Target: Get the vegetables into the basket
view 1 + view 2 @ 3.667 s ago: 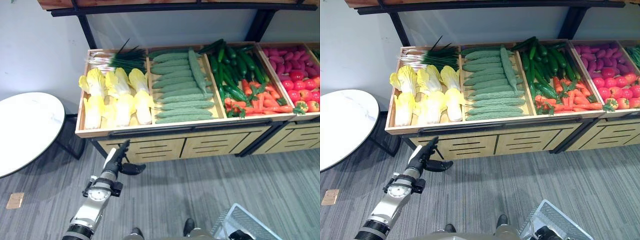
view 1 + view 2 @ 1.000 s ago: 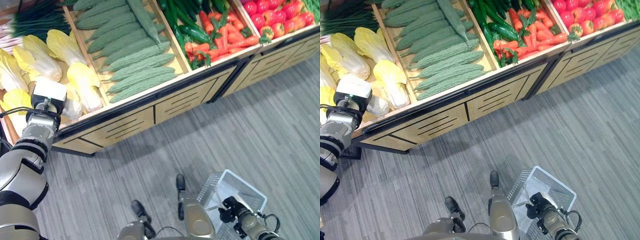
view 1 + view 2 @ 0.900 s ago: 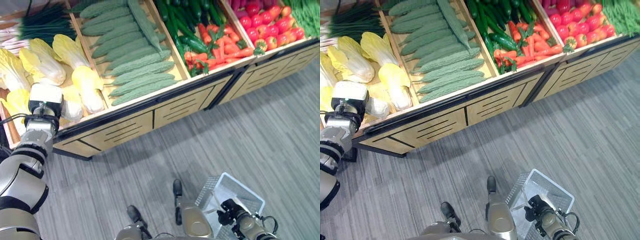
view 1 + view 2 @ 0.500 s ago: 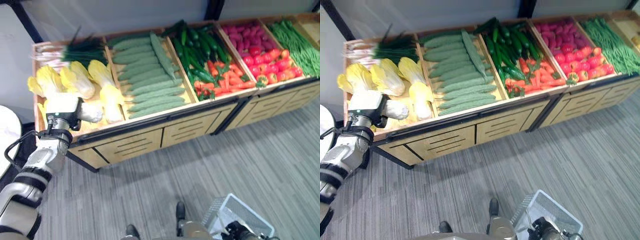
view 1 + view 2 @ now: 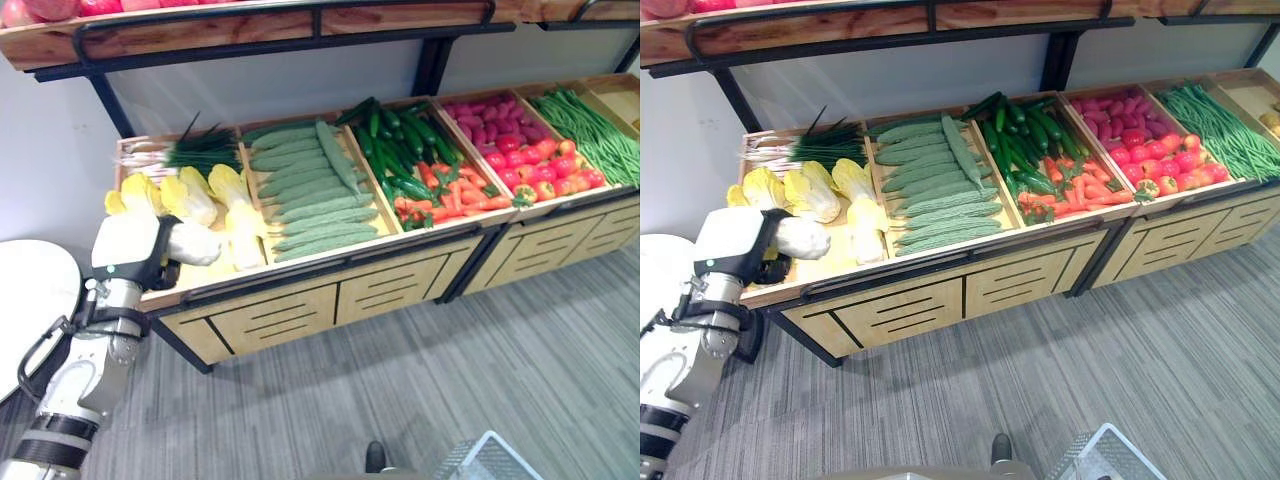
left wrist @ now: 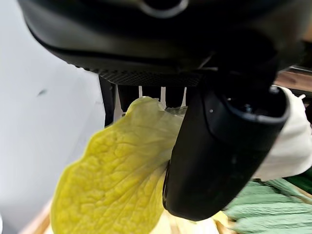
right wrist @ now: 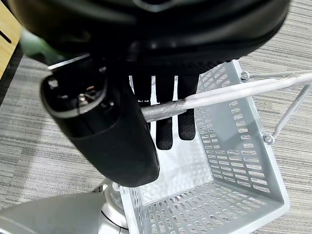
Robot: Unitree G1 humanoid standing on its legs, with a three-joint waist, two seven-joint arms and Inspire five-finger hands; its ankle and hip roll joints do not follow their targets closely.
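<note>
Hanging from the right hand [image 7: 117,131], whose fingers curl round its metal handle [image 7: 229,95], the grey basket [image 7: 234,165] sits above the carpet [image 5: 520,370]. Farther off, the left hand [image 6: 219,146] grips a yellow-leafed cabbage [image 5: 195,243] over the wooden stand's [image 5: 300,300] left bin.

Your left hand [image 5: 150,262] is raised at the stand, fingers curled closed; your right hand [image 7: 112,141] hangs low, fingers hooked.
</note>
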